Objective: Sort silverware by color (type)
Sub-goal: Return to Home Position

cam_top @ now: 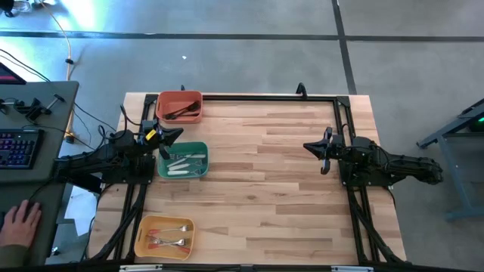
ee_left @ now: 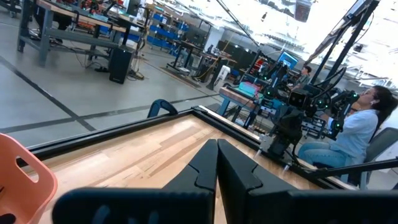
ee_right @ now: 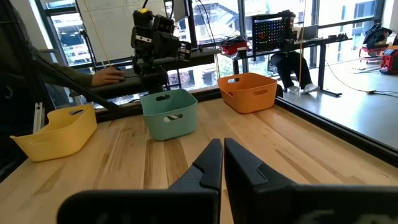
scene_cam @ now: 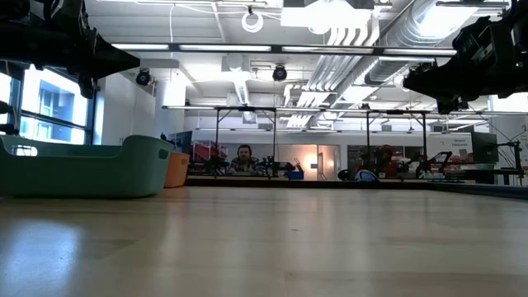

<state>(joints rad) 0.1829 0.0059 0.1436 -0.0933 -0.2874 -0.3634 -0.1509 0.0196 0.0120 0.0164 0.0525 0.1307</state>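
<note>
Silverware (cam_top: 184, 162) lies in three bins along the left side of the high view, none of it loose on the wooden counter (cam_top: 272, 181). The black pieces (cam_top: 179, 112) sit in the orange bin (cam_top: 179, 97) at the upper left. The white-handled pieces (cam_top: 181, 166) lie in the green bin (cam_top: 205, 159) at the middle left. The orange-handled pieces (cam_top: 168, 240) rest in the yellow bin (cam_top: 141, 236) at the lower left.

The left end effector (cam_top: 175, 135) hangs between the orange and green bins, just off the green bin's upper edge in the frame. Its own wrist view shows the fingers (ee_left: 205, 165) clenched together with nothing between them. The right end effector (cam_top: 308, 146) is at the middle right of the frame, well apart from every bin, over bare wood. It is clenched too (only a hairline gap shows between its fingers (ee_right: 208, 165)) and grasps nothing. In the low view both arms hang high above the counter top
</note>
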